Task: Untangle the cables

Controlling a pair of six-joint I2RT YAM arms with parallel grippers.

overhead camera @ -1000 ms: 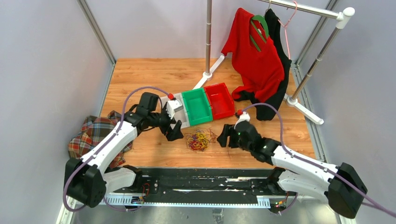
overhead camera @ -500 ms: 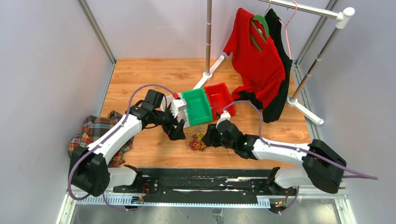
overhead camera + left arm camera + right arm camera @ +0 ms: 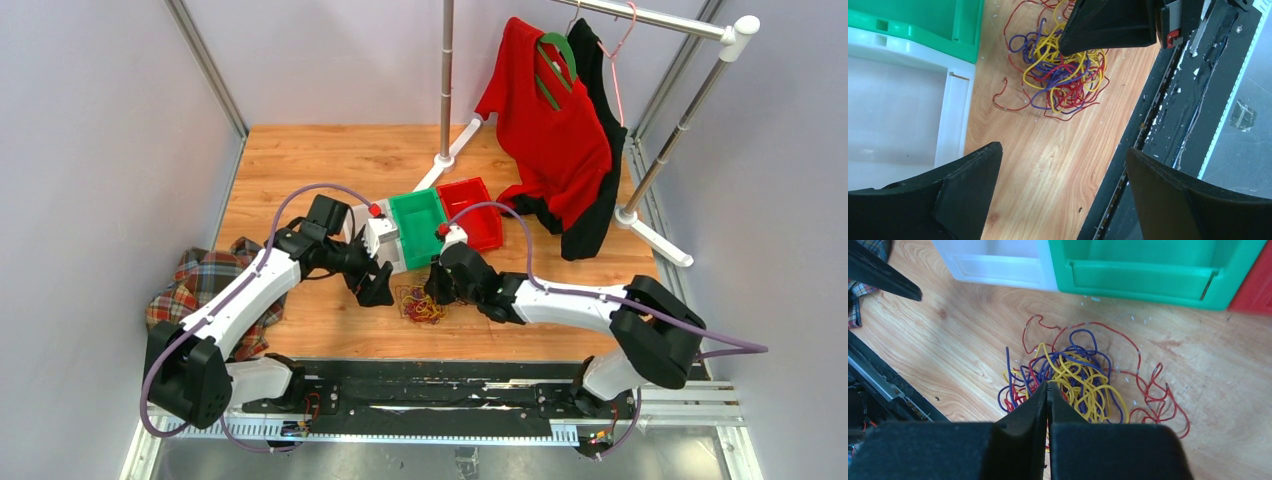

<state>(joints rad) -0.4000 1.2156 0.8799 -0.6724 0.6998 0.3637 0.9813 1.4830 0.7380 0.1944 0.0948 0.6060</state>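
Noting plaid cloth (image 3: 205, 275) bunched at table's left edge. Next, left gripper (image 3: 1062, 155), fingers spread wide, nothing between, hanging low beside white bin (image 3: 955, 115). Then cables (image 3: 422, 303): yellow, purple, red strands heaped in one knot on wood, just before white and green bin (image 3: 1143, 277). At knot, right gripper (image 3: 1048, 385), fingers pressed together; strand caught or not, cannot tell. Farther right, red bin (image 3: 470, 212).
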